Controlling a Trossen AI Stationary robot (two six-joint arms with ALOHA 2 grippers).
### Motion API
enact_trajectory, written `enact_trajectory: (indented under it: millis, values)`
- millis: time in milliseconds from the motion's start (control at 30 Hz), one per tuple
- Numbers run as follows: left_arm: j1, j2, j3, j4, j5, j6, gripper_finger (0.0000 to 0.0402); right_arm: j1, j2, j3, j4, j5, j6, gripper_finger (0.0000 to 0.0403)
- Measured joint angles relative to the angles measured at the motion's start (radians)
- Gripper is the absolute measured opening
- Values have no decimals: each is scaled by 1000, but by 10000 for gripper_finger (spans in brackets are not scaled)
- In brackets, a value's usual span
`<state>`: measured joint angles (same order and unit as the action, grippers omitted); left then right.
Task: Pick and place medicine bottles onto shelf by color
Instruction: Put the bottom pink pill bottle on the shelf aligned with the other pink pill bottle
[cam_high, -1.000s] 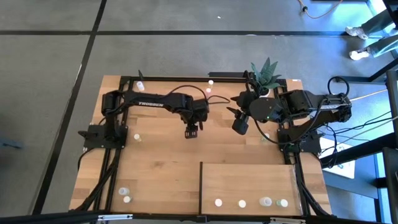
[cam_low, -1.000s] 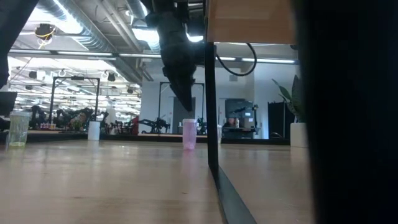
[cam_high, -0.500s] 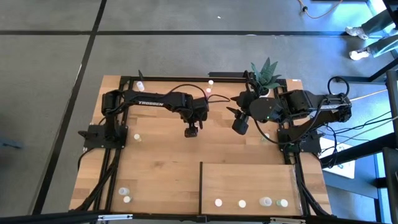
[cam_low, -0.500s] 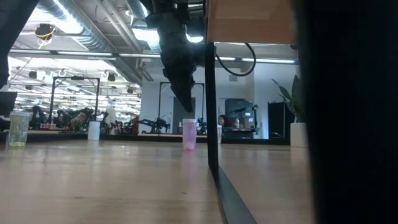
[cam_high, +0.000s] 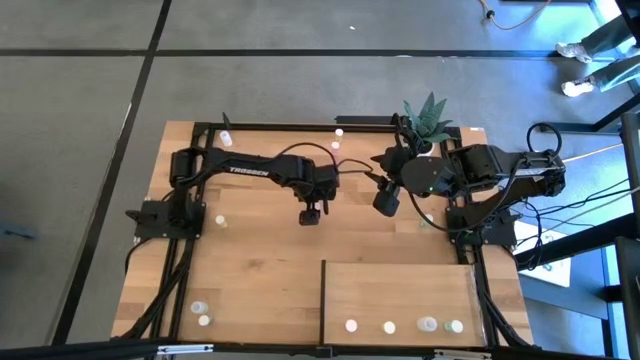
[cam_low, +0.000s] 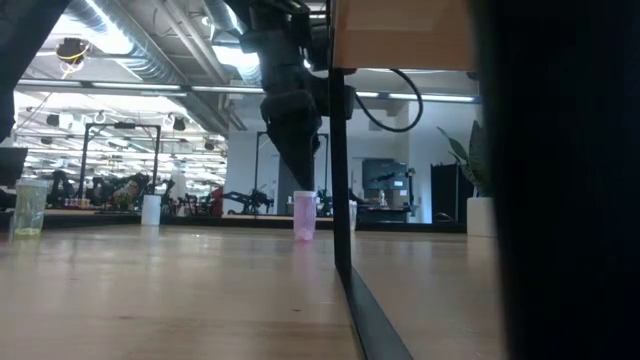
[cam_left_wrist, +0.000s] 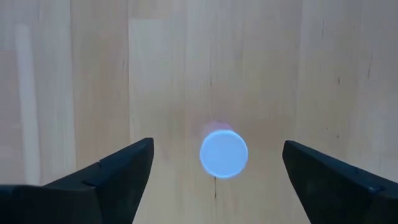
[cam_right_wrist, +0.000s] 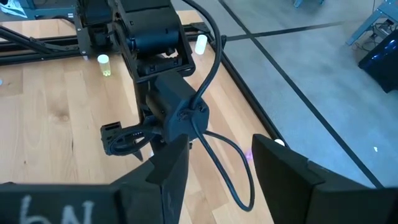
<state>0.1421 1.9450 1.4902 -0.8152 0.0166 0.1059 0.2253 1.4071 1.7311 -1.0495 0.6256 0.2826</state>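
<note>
Poised mid-table: left gripper (cam_high: 310, 214), jaws wide, straddling pink bottle (cam_left_wrist: 223, 153) for pickup; right gripper (cam_high: 386, 200) waiting nr plant (cam_high: 426, 117), jaws part-open, holding nothing.

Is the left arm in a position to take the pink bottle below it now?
Probably yes. The left claw hangs open right above the pink bottle, which stands upright between the two fingers. Only bare tabletop surrounds it, so nothing blocks going down.

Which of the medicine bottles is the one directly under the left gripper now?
The pink bottle near the middle of the table. It stands upright between the open fingers of the left gripper, which hangs above it; the other bottles stand far off at the table's edges or on the shelf.
</note>
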Motion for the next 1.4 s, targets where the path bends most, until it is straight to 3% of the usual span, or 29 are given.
enact_trajectory:
  millis: [767,1400]
  values:
    - [0,1,-54,72,21,10,256,0,0,0,1,0,0,178]
    - [0,2,-53,73,21,3,119,0,0,0,1,0,0,178]
